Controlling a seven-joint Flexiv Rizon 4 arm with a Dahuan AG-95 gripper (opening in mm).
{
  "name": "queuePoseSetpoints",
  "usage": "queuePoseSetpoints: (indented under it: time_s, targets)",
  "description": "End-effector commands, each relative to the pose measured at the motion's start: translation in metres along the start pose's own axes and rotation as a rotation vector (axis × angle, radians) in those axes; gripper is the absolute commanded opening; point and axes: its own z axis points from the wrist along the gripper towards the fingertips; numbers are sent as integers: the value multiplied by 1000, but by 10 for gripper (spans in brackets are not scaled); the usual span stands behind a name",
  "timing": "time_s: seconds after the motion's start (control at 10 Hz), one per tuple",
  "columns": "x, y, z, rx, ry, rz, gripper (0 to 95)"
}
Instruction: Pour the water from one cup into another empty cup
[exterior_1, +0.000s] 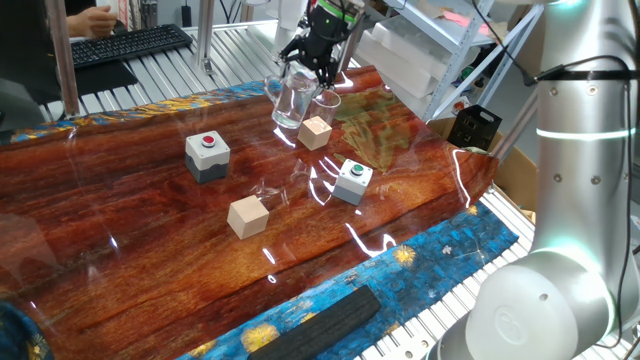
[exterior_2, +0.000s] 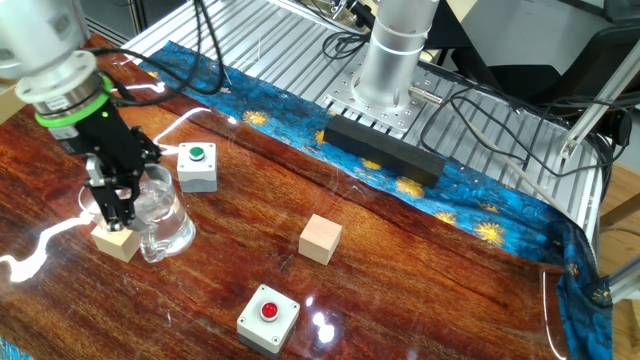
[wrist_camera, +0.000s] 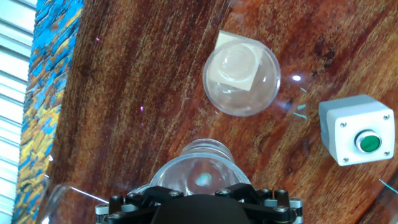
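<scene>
My gripper holds the glass mug, jaws wide. The mug is in the air near a wooden cube, with bare table toward the middle

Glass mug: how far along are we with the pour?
Done: the approach. The claw is at the handled mug, jaws open around it. In hand: the mug, already gripped and lifted. Left: tip the mug over the smaller cup beside it, then set it down.
</scene>
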Motion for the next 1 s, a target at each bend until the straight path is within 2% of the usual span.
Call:
queuePoseSetpoints:
  time_s: [0.1, 0.6, 0.8, 1.0]
  targets:
    - [0, -1, 0, -7, 9, 12, 0]
    - [-3, -1, 0, -17, 33, 49, 0]
    - [-3, -1, 0, -17, 33, 54, 0]
    - [-4, 0, 1, -23, 53, 80, 0]
